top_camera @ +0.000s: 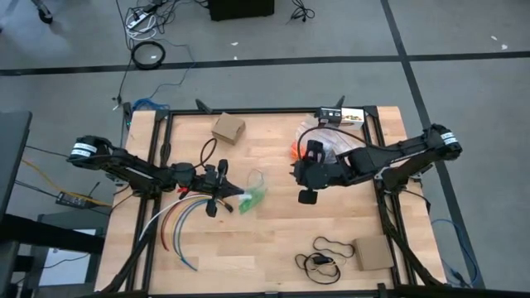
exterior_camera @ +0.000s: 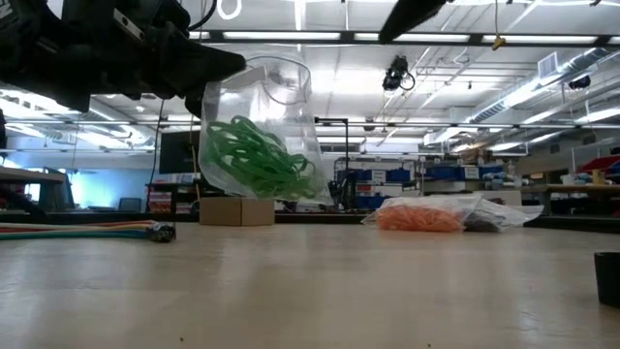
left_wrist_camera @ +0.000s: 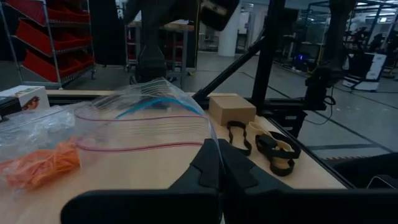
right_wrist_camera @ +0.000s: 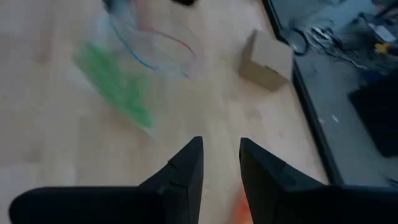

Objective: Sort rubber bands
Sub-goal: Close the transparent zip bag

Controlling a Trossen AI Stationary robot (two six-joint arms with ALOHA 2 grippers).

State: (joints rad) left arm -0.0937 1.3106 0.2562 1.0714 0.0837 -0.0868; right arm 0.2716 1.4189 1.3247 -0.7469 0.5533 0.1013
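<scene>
The left gripper [top_camera: 228,195] is pinched tight on a clear zip bag [exterior_camera: 260,126], holding it above the table with the green rubber bands [exterior_camera: 254,157] inside, so green looks sorted. The right gripper [right_wrist_camera: 219,163], fingers partly apart and holding nothing, hangs beside the orange rubber bands [exterior_camera: 418,218], which lie in their own bag [exterior_camera: 489,209]; dark bands seem left.

Bright green rubber bands [exterior_camera: 260,158]: tangled clump inside clear plastic zip bag [exterior_camera: 281,92], hanging above tabletop, left of centre in low view. Orange rubber bands [exterior_camera: 418,218]: flat heap in second clear bag, lying on table, right of centre. Dark ones beside orange heap, indistinct.
</scene>
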